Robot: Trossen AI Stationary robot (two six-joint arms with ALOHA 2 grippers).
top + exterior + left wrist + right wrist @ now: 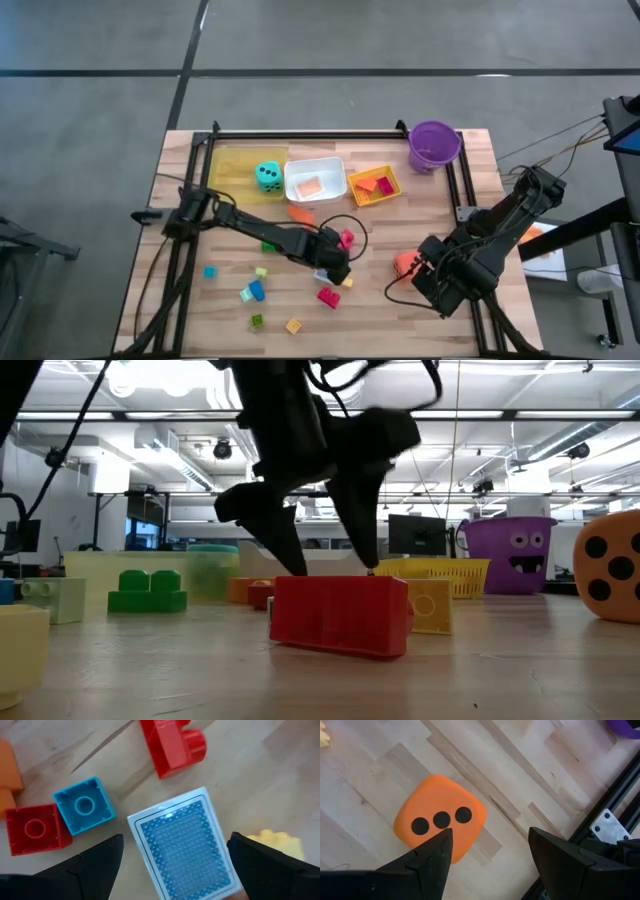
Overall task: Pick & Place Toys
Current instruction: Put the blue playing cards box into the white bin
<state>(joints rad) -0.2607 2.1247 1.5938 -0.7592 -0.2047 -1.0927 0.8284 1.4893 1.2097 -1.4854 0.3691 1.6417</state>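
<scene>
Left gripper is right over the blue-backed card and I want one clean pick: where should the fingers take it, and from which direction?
Come straight down and pinch the two long edges of the blue-backed card. It lies flat on the table, so only its thin edges offer purchase. The open left gripper already straddles those edges. The yellow block crowds one side, so close slowly.

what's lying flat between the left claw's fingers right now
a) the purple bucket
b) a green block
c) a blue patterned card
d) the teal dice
c) In the left wrist view the open left claw hangs over a blue patterned card lying flat on the table, with a red block just beyond it.
</scene>
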